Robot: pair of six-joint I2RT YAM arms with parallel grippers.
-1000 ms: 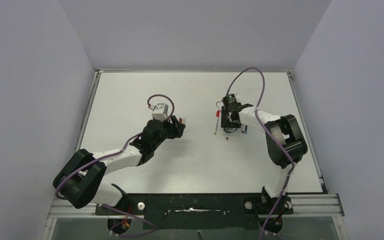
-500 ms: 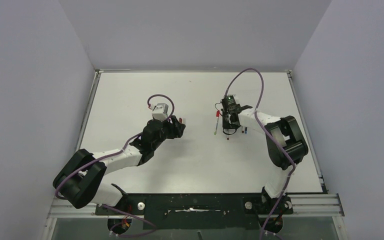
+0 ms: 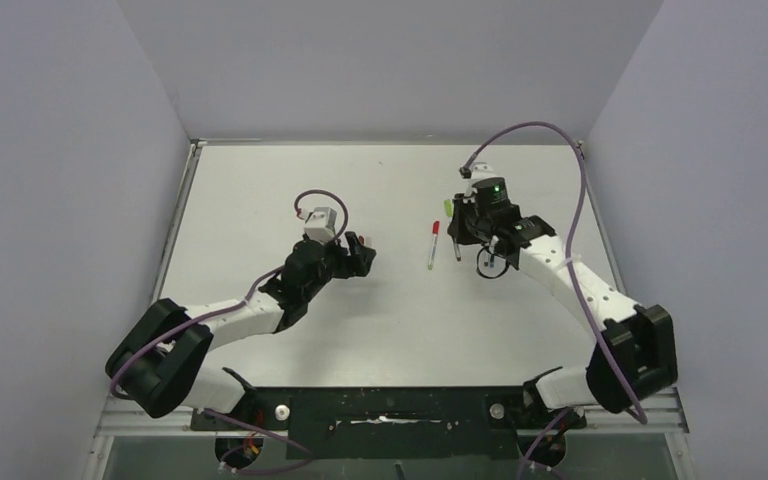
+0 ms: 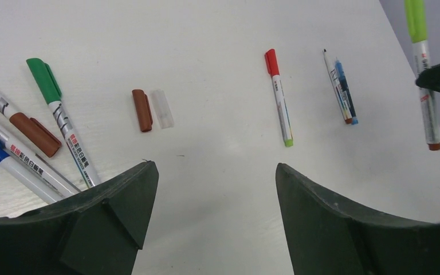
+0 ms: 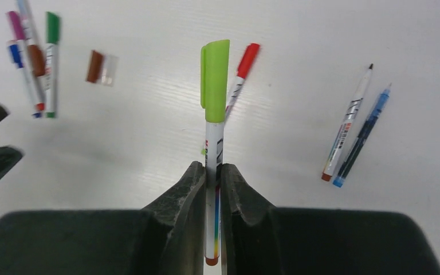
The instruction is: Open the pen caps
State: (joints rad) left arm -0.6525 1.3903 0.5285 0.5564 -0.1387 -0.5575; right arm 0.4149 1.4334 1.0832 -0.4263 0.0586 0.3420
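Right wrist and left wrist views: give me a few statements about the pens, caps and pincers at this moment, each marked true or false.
1. The right pincer is shut on the lime-capped pen. True.
2. The lime cap has been pulled off that pen. False: it sits on the barrel's far end.
3. The left pincer grips the brown cap. False: that pincer is open and empty, and the brown cap lies on the table beside a clear cap.
4. The red-capped pen lies flat on the table, held by neither pincer. True.
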